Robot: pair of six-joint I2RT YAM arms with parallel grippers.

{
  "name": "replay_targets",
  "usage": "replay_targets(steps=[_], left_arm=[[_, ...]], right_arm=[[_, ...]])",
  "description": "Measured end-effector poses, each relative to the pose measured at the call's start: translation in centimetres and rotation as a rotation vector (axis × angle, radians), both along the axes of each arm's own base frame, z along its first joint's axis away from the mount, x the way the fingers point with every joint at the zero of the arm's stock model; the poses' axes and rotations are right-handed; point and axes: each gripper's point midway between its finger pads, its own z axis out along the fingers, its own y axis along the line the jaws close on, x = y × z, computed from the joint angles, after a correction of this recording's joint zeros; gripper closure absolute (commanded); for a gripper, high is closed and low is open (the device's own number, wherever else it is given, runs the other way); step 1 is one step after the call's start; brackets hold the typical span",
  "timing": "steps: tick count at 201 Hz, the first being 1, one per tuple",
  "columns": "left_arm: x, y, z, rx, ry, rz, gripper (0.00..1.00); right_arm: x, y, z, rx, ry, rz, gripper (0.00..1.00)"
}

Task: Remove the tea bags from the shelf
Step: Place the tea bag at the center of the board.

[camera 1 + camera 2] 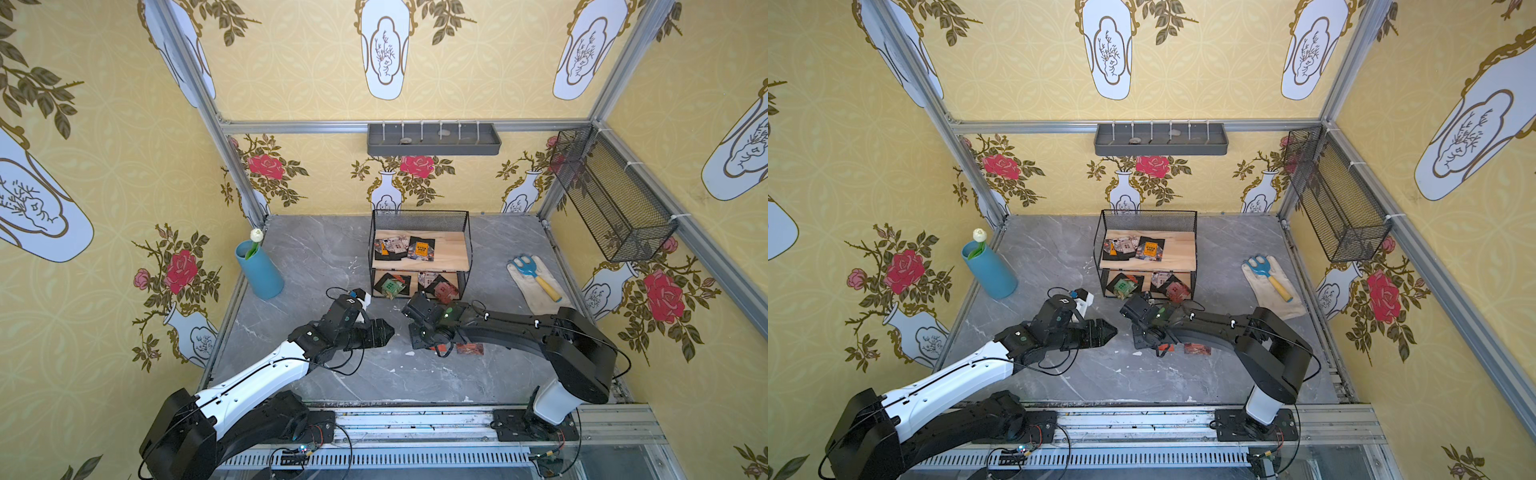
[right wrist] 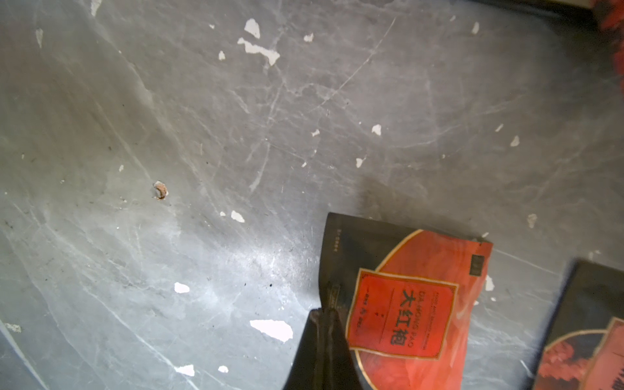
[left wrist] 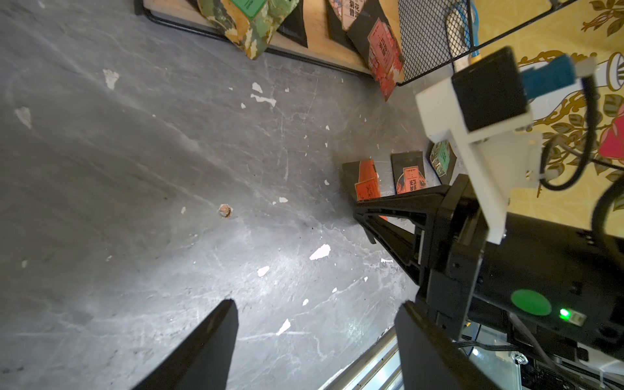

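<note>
A scuffed grey marble tabletop (image 1: 316, 257) sits inside yellow floral walls. The shelf (image 1: 451, 249) stands at the back, with tea bags (image 1: 420, 249) lying on both boards. In front of it the right gripper (image 2: 326, 317) points down at the table, jaws pinched on the black edge of a red tea bag (image 2: 405, 304) printed "DA HONG PAO" and 大红袍. The left gripper (image 3: 317, 304) hovers beside it, jaws wide apart and empty.

We see our left gripper (image 3: 317, 341), its two black fingers wide apart over the grey table (image 3: 135, 169). The right gripper (image 3: 358, 212) is pinched together at a red tea bag (image 3: 367, 184). Two more tea bags (image 3: 408, 170) lie beside it. A green tea bag (image 3: 250, 30) hangs over the edge of the shelf (image 3: 317, 33).
</note>
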Motion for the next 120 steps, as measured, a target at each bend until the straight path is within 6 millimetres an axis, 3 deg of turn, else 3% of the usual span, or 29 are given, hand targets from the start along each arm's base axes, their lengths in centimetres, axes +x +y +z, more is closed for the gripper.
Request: replay_targets(steps=[38,81,120], left_arm=[[-0.1,0.3,-0.1,0.009,-0.003,0.009,0.17],[-0.1,0.4,-0.1,0.012,-0.001,0.010,0.17],[-0.1,0.4,0.0,0.011,-0.003,0.011,0.17]], right_arm=[[0.0,0.2,0.2,0.008,0.001,0.002,0.91],[0.1,0.4,0.9,0.027,-0.010,0.002,0.76],[0.0,0.5,1.0,0.028,-0.010,0.007,0.75]])
